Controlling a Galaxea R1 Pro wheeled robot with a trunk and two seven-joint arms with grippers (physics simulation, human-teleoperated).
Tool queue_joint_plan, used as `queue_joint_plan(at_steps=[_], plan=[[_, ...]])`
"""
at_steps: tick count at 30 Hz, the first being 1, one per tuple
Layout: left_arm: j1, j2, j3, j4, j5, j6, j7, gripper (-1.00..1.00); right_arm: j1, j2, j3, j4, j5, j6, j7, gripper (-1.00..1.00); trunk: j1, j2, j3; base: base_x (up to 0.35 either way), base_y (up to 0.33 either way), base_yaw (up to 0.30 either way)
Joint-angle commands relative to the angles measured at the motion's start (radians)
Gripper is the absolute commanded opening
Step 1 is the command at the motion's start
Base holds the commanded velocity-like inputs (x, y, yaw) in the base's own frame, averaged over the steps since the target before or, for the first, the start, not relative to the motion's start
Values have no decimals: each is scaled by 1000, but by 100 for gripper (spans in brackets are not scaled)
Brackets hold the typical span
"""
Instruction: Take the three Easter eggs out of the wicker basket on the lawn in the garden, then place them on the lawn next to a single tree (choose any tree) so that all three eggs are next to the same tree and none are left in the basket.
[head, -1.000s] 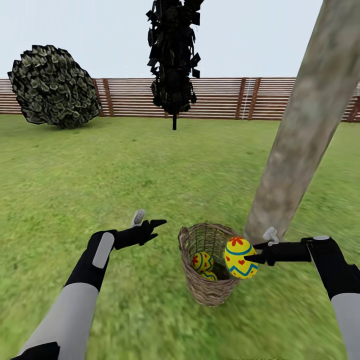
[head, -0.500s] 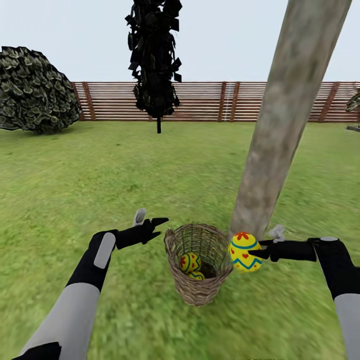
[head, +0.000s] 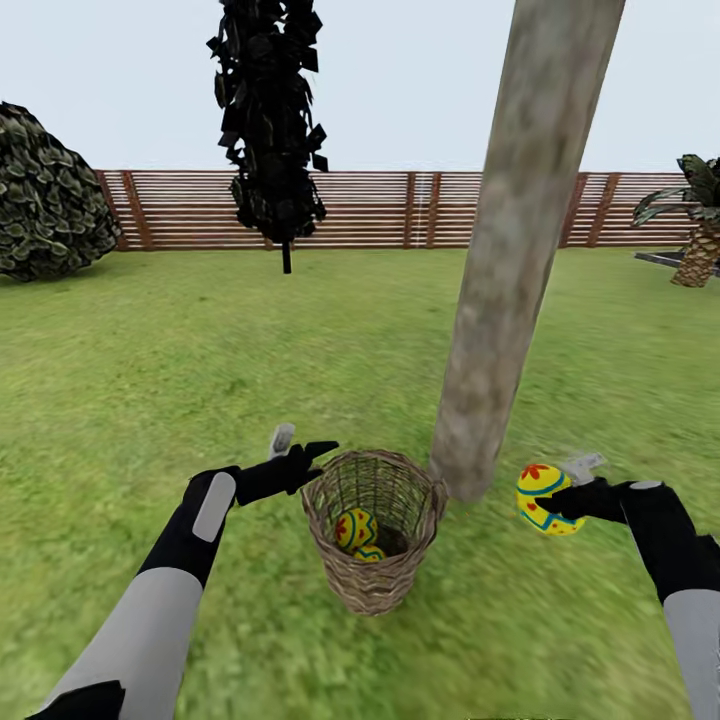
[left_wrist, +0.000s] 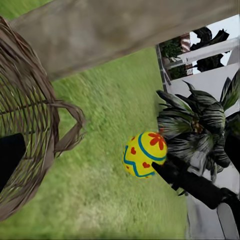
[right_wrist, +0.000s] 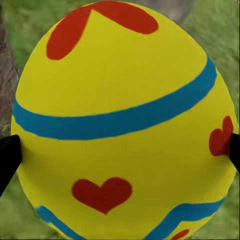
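Left claw: my left gripper (head: 318, 449) hung just left of the wicker basket (head: 372, 575), level with its rim, fingers spread apart and holding nothing.
Basket: it stood on the lawn (head: 200, 350), touching or almost touching the foot of the tree (head: 500, 290) on the trunk's left side.
Eggs in basket: two Easter eggs (head: 356, 528) lay inside it, low down, one partly under the other.
Tree: the pale trunk rose between the basket and my right arm.
Right claw: my right gripper (head: 562, 500) was clamped on the third Easter egg (head: 541, 498), its black fingers (right_wrist: 7, 155) pressing the egg's two sides.
Held egg: it hung in the air just right of the trunk's foot, long axis tilted, red flower end uppermost.
Key relation: the bare grass beside the trunk lay straight below the egg, I judged, so the right arm was much the nearer for setting it down.
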Motion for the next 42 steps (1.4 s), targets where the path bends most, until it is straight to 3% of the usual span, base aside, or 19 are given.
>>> queue_joint_plan(at_steps=[1,4,7,11,18,33,42], plan=[[-1,-1,5,0,-4,6,-5,100,-1,9,-2,13,37,1,-21,-100,0,0,0,0,0,-212],[-1,-1,5,0,-4,5,-19,100,0,49,-1,46,67,-2,-60,-100,0,0,3,0,0,-182],[-1,-1,6,1,-4,5,-65,100,0,60,-2,53,71,-33,-65,-100,0,0,3,0,-2,-36],[-1,-1,6,1,-4,3,-81,100,0,74,-1,85,71,-55,-65,-100,0,0,3,0,-186,-3],[-1,-1,6,2,-4,2,-82,100,0,78,-1,92,72,-71,-66,-100,0,0,3,0,-291,46],[-1,-2,6,3,-4,2,-82,100,1,90,0,108,73,-72,-67,-100,0,0,3,0,-293,287],[-1,-2,6,10,-4,2,-83,100,2,90,31,110,73,-72,-67,-100,0,0,3,0,-156,219]])
